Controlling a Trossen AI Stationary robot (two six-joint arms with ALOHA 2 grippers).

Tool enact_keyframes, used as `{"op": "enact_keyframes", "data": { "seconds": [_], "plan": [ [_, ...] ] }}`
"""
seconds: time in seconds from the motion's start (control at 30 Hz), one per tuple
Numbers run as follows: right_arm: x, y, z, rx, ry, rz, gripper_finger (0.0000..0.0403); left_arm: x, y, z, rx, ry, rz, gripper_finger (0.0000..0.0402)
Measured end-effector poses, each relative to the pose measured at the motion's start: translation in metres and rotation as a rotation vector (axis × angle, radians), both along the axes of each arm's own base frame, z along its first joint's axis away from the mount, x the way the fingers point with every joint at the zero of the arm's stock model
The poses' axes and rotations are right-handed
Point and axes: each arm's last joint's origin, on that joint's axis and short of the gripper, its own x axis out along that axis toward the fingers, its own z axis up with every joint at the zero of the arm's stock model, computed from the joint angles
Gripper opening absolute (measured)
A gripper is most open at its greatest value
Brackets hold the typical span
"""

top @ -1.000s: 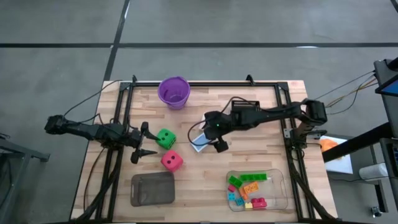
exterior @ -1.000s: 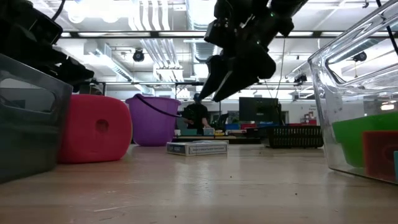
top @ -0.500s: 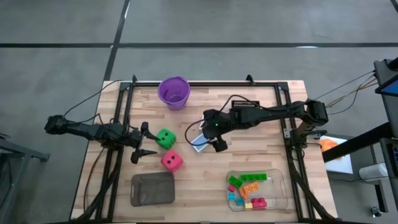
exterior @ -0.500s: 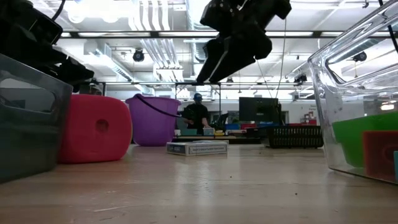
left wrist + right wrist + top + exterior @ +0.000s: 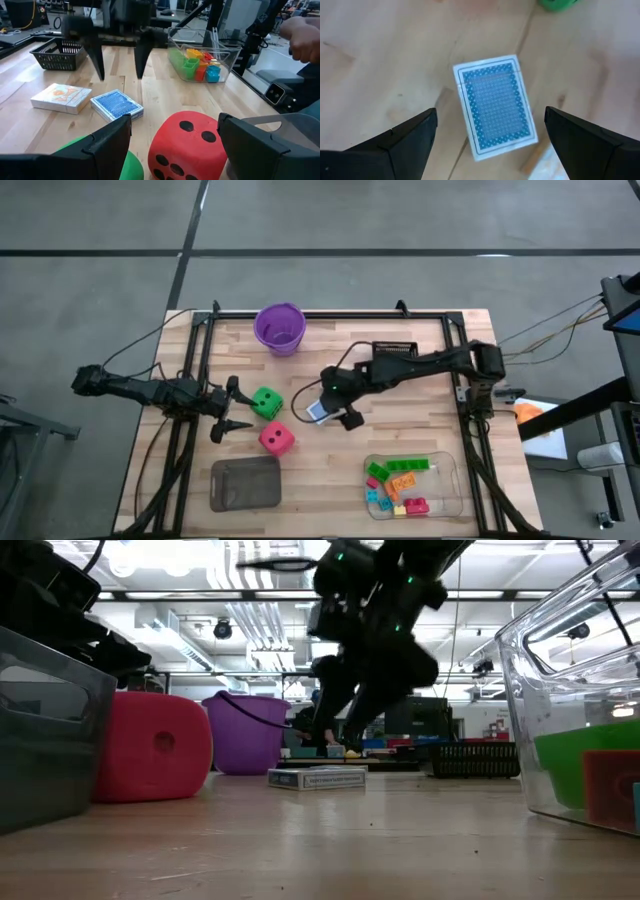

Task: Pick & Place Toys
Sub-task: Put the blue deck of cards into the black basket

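Observation:
A blue-backed card box (image 5: 495, 107) lies flat on the wooden table near its middle (image 5: 316, 411). My right gripper (image 5: 327, 406) hangs open just above it, pointing steeply down, one finger on either side and touching nothing. An orange card box (image 5: 61, 97) lies beside the blue one. The green die (image 5: 266, 402) and the red die (image 5: 276, 439) rest on the table left of centre. My left gripper (image 5: 232, 412) waits open and level by the left edge, facing the dice. Several coloured bricks (image 5: 398, 483) lie in the clear tray.
A purple cup (image 5: 280, 327) stands at the far edge. A grey tray (image 5: 245, 483) sits near the front left and the clear tray (image 5: 450, 480) at the front right. A black mesh basket (image 5: 60, 52) stands beyond the cards. A person's hand (image 5: 302, 37) shows past the table's front side.
My right gripper has gone down, tipping more steeply downward, and now hangs over the blue card box. Its fingers have stayed apart. The cards and dice have not moved.

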Motion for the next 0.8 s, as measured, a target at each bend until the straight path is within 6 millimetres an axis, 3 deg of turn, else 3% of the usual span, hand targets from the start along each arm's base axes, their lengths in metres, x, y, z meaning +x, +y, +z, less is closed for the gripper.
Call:
{"op": "enact_keyframes", "data": {
  "seconds": [0.33, 0.63, 0.8],
  "plan": [
    [0.028, -0.003, -0.031, -0.005, 0.101, 0.056, 0.0363, 0.0, 0.0, 0.0, 0.0, 0.0, 0.0, 0.0301],
    [0.048, -0.005, -0.043, -0.02, 0.173, 0.065, 0.0363, 0.0, 0.0, 0.0, 0.0, 0.0, 0.0, 0.0301],
    [0.048, -0.006, -0.047, -0.015, 0.2, 0.07, 0.0363, 0.0, 0.0, 0.0, 0.0, 0.0, 0.0, 0.0301]
  ]
}}
